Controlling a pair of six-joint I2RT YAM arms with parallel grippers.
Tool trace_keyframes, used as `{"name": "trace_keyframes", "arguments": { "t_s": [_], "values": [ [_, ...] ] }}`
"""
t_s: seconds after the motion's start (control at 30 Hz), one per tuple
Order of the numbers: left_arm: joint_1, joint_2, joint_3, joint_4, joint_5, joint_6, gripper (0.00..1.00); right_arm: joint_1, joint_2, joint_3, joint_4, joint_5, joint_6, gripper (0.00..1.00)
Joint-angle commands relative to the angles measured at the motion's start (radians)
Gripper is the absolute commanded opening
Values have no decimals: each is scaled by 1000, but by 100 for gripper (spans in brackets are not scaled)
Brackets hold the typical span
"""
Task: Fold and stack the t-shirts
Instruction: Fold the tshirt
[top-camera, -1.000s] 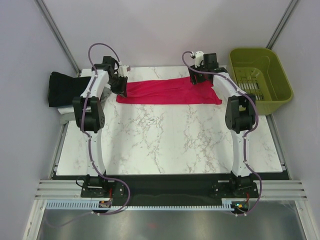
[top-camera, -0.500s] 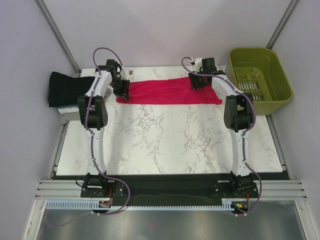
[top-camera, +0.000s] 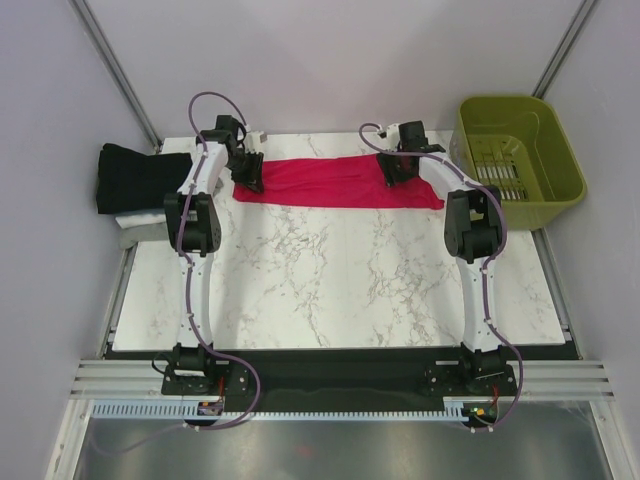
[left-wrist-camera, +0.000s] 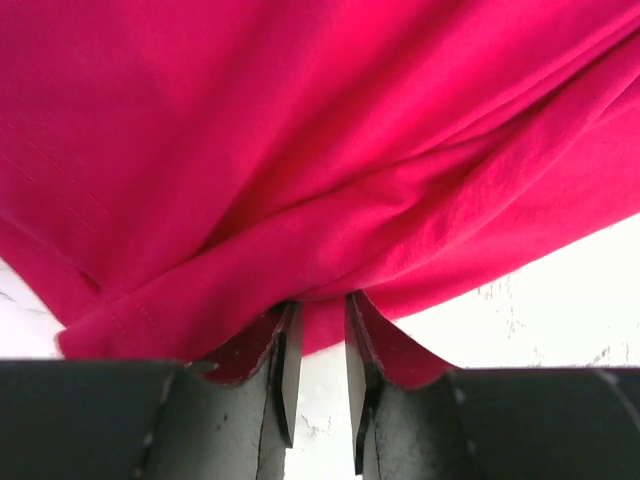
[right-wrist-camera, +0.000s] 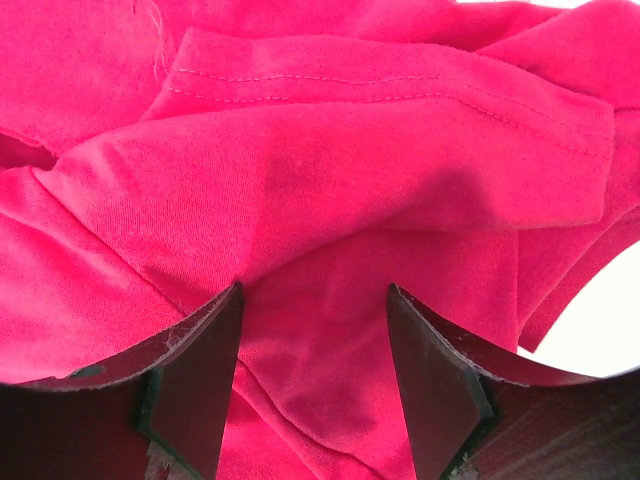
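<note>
The pink shirt (top-camera: 335, 182) fills most of both wrist views, and some of its edges show there. The left fingers (top-camera: 248, 176) are almost shut but opening, just over it. The right fingers (top-camera: 392, 168) stand wide apart, with pink cloth bunched between them but not squeezed. Left of the left fingers lies one black shirt (top-camera: 135, 177). Pale cloth (top-camera: 138, 216) is half hidden under it, too hidden to count. One basket (top-camera: 520, 150) sits right of the right fingers, off the surface (top-camera: 330, 290).
</note>
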Motion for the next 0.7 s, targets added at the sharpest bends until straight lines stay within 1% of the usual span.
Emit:
{"name": "trace_keyframes", "arguments": {
  "t_s": [0.0, 0.2, 0.3, 0.43, 0.5, 0.57, 0.67],
  "values": [
    [-4, 1, 72, 93, -16, -54, 31, 2, 30, 7, -68, 54, -33, 67],
    [1, -52, 63, 234, -70, -71, 36, 2, 32, -4, -68, 60, -46, 68],
    [8, -54, 52, 286, -129, -73, 39, 2, 33, -10, -68, 81, -48, 68],
    [25, -34, 64, 323, -221, -80, 44, 2, 27, -12, -70, 89, -51, 68],
    [28, -37, 69, 344, -238, -76, 47, 4, 23, -15, -70, 95, -56, 69],
    [27, -48, 84, 361, -266, -77, 47, 4, 16, -21, -68, 98, -57, 69],
    [22, -89, 110, 390, -266, -76, 48, 4, 9, -33, -68, 100, -54, 69]
  ]
}}
